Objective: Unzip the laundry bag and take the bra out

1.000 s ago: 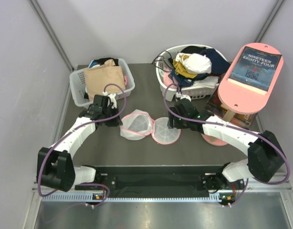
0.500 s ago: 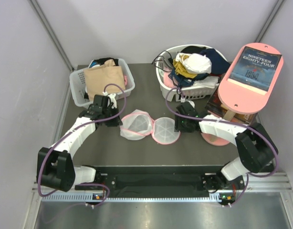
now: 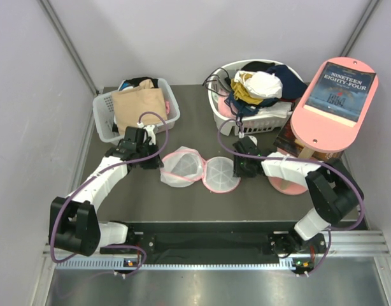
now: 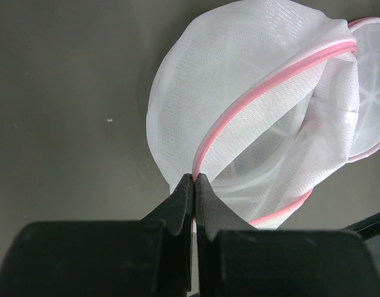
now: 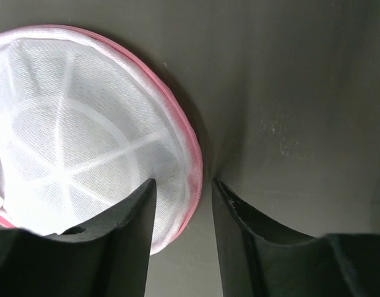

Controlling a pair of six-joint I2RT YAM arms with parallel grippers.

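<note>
Soft, even overhead light covers the desk (image 3: 183,201); shadows faint. Wrist views sharp centrally, dark and blurred nearest the lens.

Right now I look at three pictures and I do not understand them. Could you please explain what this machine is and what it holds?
These are two robot arms bolted to a table. One picture looks down from above; the other two come from wrist cameras. On the table lie an unzipped mesh laundry bag, a left basket holding a beige garment and a right basket of clothes. The left pincer is shut on the bag's pink rim. The right pincer is open, astride the other half's rim.
</note>
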